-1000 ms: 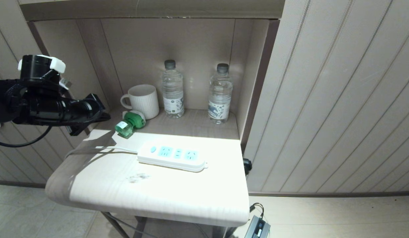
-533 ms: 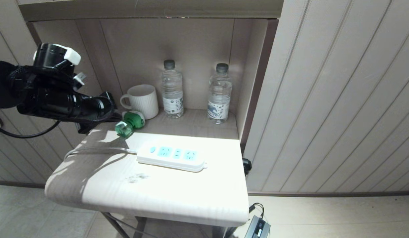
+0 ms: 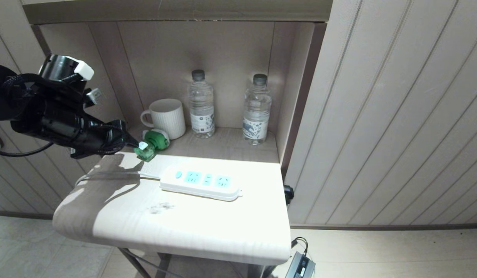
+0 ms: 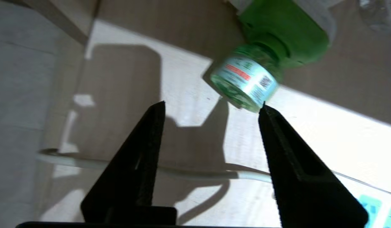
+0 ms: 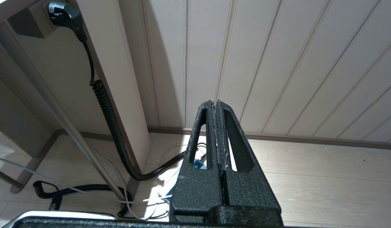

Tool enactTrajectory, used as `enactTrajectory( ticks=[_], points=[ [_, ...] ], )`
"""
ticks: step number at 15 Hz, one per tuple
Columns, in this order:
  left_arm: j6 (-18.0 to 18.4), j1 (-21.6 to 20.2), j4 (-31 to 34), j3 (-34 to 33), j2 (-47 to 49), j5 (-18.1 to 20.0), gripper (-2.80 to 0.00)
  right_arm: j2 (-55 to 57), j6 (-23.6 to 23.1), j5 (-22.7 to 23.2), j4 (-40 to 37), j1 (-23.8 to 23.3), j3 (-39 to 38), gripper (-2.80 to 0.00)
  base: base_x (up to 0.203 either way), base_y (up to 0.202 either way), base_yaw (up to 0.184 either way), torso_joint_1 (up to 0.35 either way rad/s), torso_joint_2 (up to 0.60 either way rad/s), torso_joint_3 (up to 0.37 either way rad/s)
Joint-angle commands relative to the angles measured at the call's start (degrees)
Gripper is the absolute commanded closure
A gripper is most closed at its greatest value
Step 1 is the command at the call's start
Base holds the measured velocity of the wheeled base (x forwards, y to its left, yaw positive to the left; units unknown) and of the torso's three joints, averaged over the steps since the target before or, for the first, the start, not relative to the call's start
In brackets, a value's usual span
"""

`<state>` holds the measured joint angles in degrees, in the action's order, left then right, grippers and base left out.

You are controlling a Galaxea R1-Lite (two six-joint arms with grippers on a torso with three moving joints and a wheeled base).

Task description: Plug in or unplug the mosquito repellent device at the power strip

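The mosquito repellent device (image 3: 151, 144), a small green bottle with a white and green cap, lies on its side on the table beside the mug; its labelled bottom (image 4: 246, 83) faces my left gripper. My left gripper (image 3: 127, 143) (image 4: 211, 106) is open, its tips just short of the bottle's bottom, one fingertip (image 4: 265, 111) almost touching it, nothing between the fingers. The power strip (image 3: 202, 182), white with light blue sockets, lies flat in the middle of the table with nothing plugged in. My right gripper (image 5: 214, 104) is shut and empty, parked low beside the table, out of the head view.
A white mug (image 3: 167, 117) and two water bottles (image 3: 201, 103) (image 3: 257, 109) stand in the niche behind the table (image 3: 176, 227). The strip's white cord (image 3: 107, 174) runs left under my left gripper. Cables and a black adapter (image 3: 300, 265) lie on the floor.
My left gripper has moved right toward the device's bottom end and turned at the wrist. Its fingers have opened. The device and the strip have not moved.
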<state>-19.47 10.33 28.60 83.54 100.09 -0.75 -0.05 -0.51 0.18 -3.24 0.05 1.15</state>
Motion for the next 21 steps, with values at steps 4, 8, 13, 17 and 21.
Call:
enactTrajectory(
  ticks=[4, 8, 13, 17, 21],
  points=[
    [9.9, -0.3, -1.4, 0.3, 1.3, -1.0, -2.80, 0.0, 0.0, 0.0, 0.0, 0.0, 0.0, 0.00, 0.000, 0.000, 0.000, 0.000, 0.00, 0.000],
    [21.0, -0.8, -4.2, 1.0, 2.2, -0.8, -2.80, 0.0, 0.0, 0.0, 0.0, 0.0, 0.0, 0.00, 0.000, 0.000, 0.000, 0.000, 0.00, 0.000],
    [28.4, -0.7, -4.5, 1.7, 4.5, 1.7, -2.80, 0.0, 0.0, 0.0, 0.0, 0.0, 0.0, 0.00, 0.000, 0.000, 0.000, 0.000, 0.00, 0.000],
    [29.5, -0.1, -4.1, 4.4, 6.0, 3.9, -2.80, 0.0, 0.0, 0.0, 0.0, 0.0, 0.0, 0.00, 0.000, 0.000, 0.000, 0.000, 0.00, 0.000],
    [32.3, 0.5, 4.3, 11.0, 7.9, 3.9, -2.80, 0.0, 0.0, 0.0, 0.0, 0.0, 0.0, 0.00, 0.000, 0.000, 0.000, 0.000, 0.00, 0.000]
  ],
)
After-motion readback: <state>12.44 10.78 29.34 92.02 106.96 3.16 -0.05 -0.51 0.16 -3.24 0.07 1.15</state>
